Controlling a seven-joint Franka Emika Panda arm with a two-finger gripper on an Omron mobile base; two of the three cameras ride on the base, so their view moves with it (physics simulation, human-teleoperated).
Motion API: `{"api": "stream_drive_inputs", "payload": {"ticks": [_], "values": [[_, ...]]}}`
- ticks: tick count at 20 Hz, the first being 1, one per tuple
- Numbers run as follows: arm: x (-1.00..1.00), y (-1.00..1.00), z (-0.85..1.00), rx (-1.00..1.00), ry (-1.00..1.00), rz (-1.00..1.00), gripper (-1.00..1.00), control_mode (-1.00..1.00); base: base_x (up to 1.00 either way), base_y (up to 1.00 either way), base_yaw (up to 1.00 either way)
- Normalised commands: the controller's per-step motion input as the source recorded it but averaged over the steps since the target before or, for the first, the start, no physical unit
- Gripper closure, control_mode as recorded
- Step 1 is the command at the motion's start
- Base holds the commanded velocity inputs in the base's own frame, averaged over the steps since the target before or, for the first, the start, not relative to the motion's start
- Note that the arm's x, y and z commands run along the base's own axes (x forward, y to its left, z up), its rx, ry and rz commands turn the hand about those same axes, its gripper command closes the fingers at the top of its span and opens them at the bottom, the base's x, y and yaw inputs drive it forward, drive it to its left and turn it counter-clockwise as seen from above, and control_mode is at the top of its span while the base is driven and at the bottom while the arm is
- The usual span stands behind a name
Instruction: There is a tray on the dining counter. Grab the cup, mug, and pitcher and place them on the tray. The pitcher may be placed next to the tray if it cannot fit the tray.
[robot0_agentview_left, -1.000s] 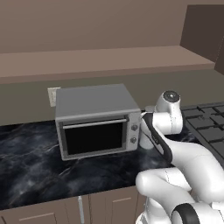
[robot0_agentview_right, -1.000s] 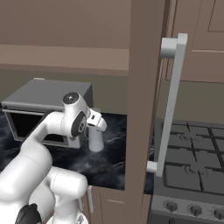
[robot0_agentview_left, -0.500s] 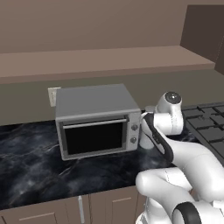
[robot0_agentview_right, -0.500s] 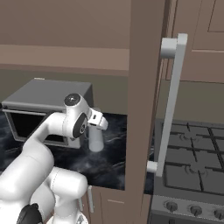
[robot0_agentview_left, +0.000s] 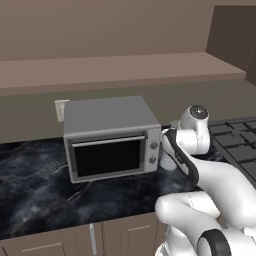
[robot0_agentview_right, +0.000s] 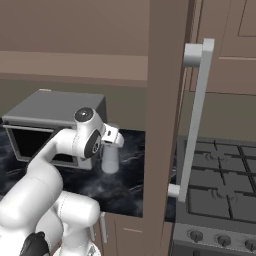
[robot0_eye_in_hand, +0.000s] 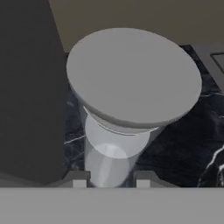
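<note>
The pincer (robot0_eye_in_hand: 107, 180) was down over the grey pitcher (robot0_agentview_right: 110, 159), which stood on the black marble worktop (robot0_agentview_left: 45, 192) right under the hand, squeezed in beside the microwave (robot0_agentview_left: 111, 137). In the hand view the 2 finger tips sat on either side of the pitcher's lower body, and they looked snug against it, but I couldn't tell for sure whether they were really clamped on it or just closing in. My take on doing this step well: make sure the grip is firm and square on the body before lifting, since that wide flat top makes it look top-heavy and it could tip or slide out of a loose hold. Then go straight up first. Room was tight on one side, where the microwave wall stood just beside the pincer. On the other side there was bare worktop, then a tall brown cabinet panel (robot0_agentview_right: 165, 100) and the stove (robot0_agentview_right: 220, 185) past it.
</note>
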Motion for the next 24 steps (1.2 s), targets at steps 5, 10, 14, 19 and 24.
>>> {"api": "stream_drive_inputs", "payload": {"ticks": [5, 10, 14, 19, 24], "values": [[0.0, 0.0, -0.01, 0.0, 0.03, -0.01, 1.0, -1.0, 0.0, 0.0, 0.0], [0.0, 0.0, 0.0, 0.0, 0.05, -0.04, 1.0, -1.0, 0.0, 0.0, 0.0], [0.0, 0.0, 0.01, 0.0, 0.04, -0.04, 1.0, -1.0, 0.0, 0.0, 0.0], [-0.07, -0.07, 0.14, 0.0, 0.0, 0.0, 1.0, -1.0, 0.0, 0.0, 0.0], [-0.3, -0.15, 0.21, 0.0, 0.0, 0.0, 1.0, -1.0, 0.0, 0.0, 0.0]]}}
